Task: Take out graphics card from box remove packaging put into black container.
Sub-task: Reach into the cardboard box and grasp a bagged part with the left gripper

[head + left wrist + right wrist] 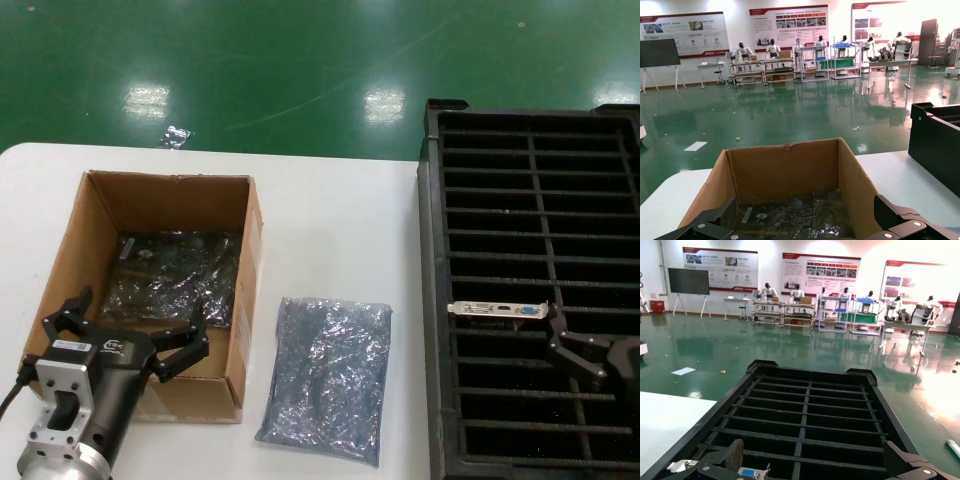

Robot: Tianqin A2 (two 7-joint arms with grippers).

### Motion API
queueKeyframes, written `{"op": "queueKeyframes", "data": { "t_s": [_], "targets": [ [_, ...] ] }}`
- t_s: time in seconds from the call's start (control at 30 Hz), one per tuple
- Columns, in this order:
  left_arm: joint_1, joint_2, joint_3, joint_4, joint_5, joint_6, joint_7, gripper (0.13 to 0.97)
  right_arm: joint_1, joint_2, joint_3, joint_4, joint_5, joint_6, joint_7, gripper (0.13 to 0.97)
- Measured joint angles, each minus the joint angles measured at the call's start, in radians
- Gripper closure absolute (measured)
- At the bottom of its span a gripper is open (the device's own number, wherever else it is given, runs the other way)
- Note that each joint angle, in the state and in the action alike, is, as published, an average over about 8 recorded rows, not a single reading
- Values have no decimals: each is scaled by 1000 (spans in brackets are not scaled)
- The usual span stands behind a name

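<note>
Left tool (125, 345): jaws apart, over box (95, 215); next, descend onto 1 bagged graphics card (175, 275). Right tool (585, 350): jaws apart, over black container (435, 300).

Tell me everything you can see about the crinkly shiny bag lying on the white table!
The crinkly grey-blue plastic bag is see-through and shiny, full of wrinkles. It lies flat on the white table, a little askew, between the brown cardboard box and the black slotted crate. It looks flat and empty. One long edge sits close beside the box wall; whether they touch is unclear. Neither gripper touches it.
</note>
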Motion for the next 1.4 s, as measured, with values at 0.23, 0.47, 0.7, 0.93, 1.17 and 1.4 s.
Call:
{"op": "queueKeyframes", "data": {
  "t_s": [0.23,0.47,0.7,0.93,1.17,1.4],
  "targets": [
    [0,0,0,0,0,0,0,132,0,0,0,0,0,0,0,129],
    [0,-5,2,0,0,-3,0,132,0,0,0,0,0,0,0,129],
    [-38,-137,86,0,-55,-66,49,132,0,0,0,0,0,0,0,129],
    [-237,-404,296,80,-113,-73,137,132,0,0,0,0,0,0,0,129],
    [-535,-522,517,287,147,142,79,132,0,0,0,0,0,0,0,129],
    [-757,-461,680,503,455,335,25,132,0,0,0,0,0,0,0,129]
  ]
}}
